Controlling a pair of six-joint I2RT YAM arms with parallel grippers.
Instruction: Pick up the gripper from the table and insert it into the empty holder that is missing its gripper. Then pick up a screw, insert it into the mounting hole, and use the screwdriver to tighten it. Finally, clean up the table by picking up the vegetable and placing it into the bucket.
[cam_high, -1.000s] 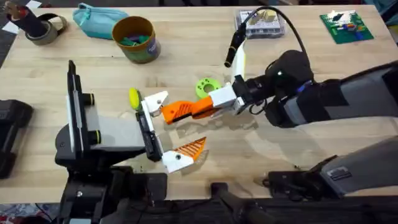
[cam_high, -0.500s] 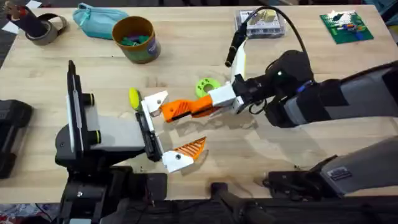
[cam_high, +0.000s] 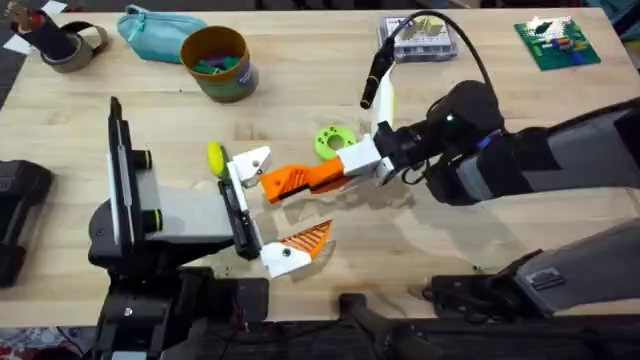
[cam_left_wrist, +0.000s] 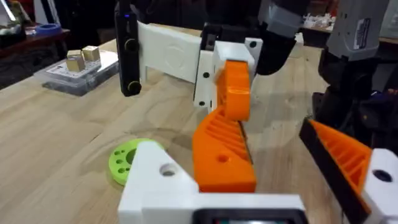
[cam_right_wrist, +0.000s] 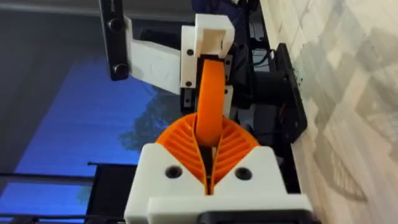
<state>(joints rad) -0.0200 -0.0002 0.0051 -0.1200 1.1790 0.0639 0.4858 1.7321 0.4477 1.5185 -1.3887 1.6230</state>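
Observation:
My right gripper (cam_high: 335, 172) is shut on the orange gripper (cam_high: 285, 180) and holds it level, well above the table (cam_high: 420, 240). The gripper's tip is at the black rail, just below the empty holder (cam_high: 250, 160). In the left wrist view the orange gripper (cam_left_wrist: 224, 149) stands right beside the white holder (cam_left_wrist: 155, 180). My left gripper (cam_high: 265, 210) is the grey stand's rail. It is open, and its other mount carries a fitted orange finger (cam_high: 308, 238). A small yellow-green vegetable (cam_high: 214, 155) lies by the holder. The bucket (cam_high: 218, 62) stands far back. The screwdriver and screw are out of view.
A green disc (cam_high: 335, 140) lies just behind the right gripper. Along the back are a teal pouch (cam_high: 155, 30), a tape roll (cam_high: 70, 45), a clear parts box (cam_high: 420, 38) and a green circuit board (cam_high: 558, 42). A black block (cam_high: 20, 210) sits at the left edge.

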